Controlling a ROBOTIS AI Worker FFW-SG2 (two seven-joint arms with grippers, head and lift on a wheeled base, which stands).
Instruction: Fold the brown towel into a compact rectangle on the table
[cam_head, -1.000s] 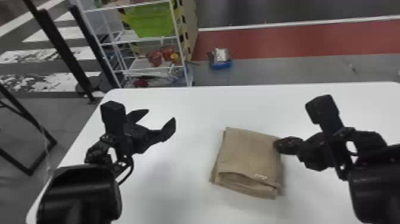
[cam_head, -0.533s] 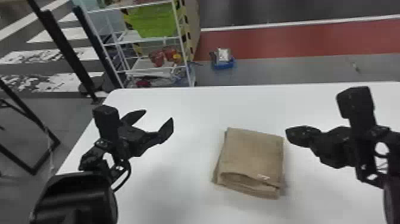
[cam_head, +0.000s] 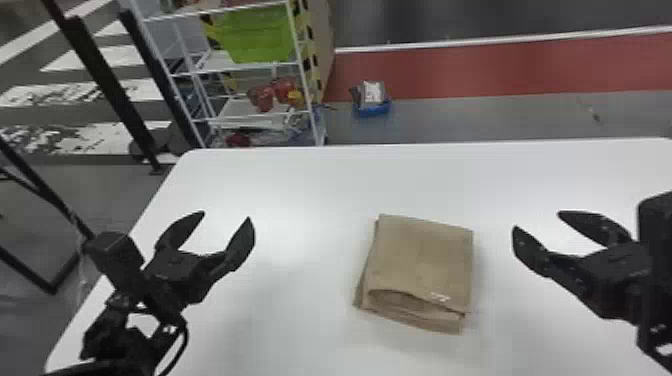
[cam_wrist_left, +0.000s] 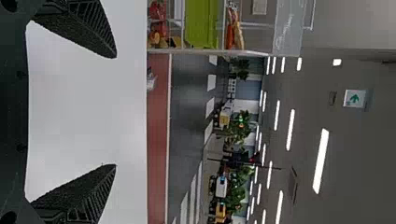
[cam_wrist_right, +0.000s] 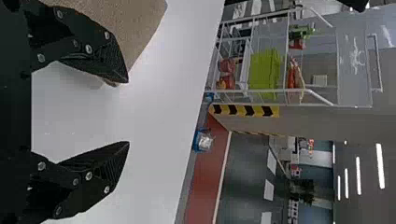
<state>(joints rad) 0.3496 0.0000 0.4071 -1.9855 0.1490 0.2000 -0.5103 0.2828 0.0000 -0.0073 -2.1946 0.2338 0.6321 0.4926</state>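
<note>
Head view: one brown towel (cam_head: 424, 260) on one table (cam_head: 300, 190)

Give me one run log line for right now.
brown towel: folded, on table | left gripper: empty, jaws apart | right gripper: empty, jaws apart

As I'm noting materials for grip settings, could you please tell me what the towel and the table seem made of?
Towel: probably woven cotton, matte, judging by its soft folds and fine-grained surface.
Table: possibly laminate or plastic, smooth with a faint sheen, as soft bright patches suggest.
</note>
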